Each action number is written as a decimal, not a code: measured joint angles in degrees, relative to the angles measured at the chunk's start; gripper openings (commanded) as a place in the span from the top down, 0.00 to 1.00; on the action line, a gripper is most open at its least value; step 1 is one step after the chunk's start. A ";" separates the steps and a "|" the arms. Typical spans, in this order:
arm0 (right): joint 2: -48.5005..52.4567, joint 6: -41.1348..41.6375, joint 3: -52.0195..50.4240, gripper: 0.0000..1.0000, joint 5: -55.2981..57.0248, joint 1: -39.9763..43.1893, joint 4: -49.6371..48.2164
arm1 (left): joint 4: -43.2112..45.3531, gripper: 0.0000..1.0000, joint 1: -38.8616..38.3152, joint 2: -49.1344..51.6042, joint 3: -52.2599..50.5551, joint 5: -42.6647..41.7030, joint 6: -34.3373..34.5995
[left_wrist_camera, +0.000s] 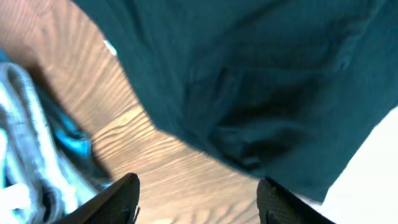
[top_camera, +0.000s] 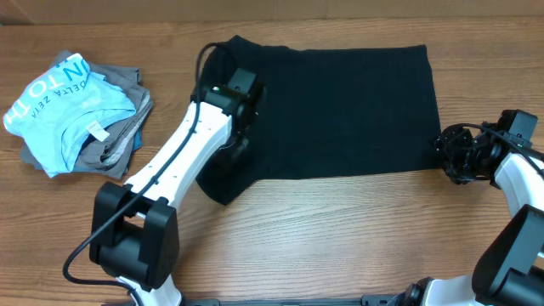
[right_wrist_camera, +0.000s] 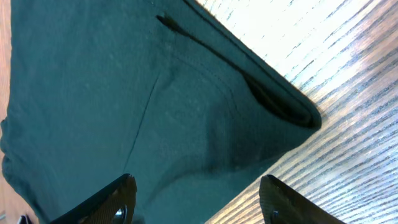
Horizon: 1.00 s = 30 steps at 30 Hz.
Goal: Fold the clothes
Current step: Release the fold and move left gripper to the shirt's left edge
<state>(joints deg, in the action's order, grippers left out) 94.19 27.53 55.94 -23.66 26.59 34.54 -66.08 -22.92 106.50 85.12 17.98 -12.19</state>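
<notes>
T-shirt (top_camera: 340, 110) lay long across bench (top_camera: 340, 229); left fingers (left_wrist_camera: 121, 202) above its left end, right fingers (right_wrist_camera: 118, 199) beside right edge, both released.

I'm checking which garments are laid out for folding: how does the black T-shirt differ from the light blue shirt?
The black T-shirt is spread mostly flat across mid-table; the light blue shirt is crumpled on grey garments near the left edge. The black T-shirt is plain; the light blue shirt bears white lettering. The black T-shirt covers far more surface than the light blue shirt. Both lie on the wooden table.
</notes>
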 measured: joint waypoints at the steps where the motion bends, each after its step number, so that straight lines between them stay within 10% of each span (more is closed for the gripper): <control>1: 0.00 -0.15 0.00 0.33 -0.02 0.00 0.02 | 1.53 0.38 0.57 -0.02 -1.09 -1.11 0.02; 30: 0.00 -0.57 0.00 0.33 -0.11 0.00 1.01 | 18.69 0.56 12.15 2.38 -11.30 -18.29 6.27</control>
<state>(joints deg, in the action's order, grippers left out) 94.19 26.96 55.94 -23.77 26.59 35.55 -47.40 -10.76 108.88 73.82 -0.32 -5.91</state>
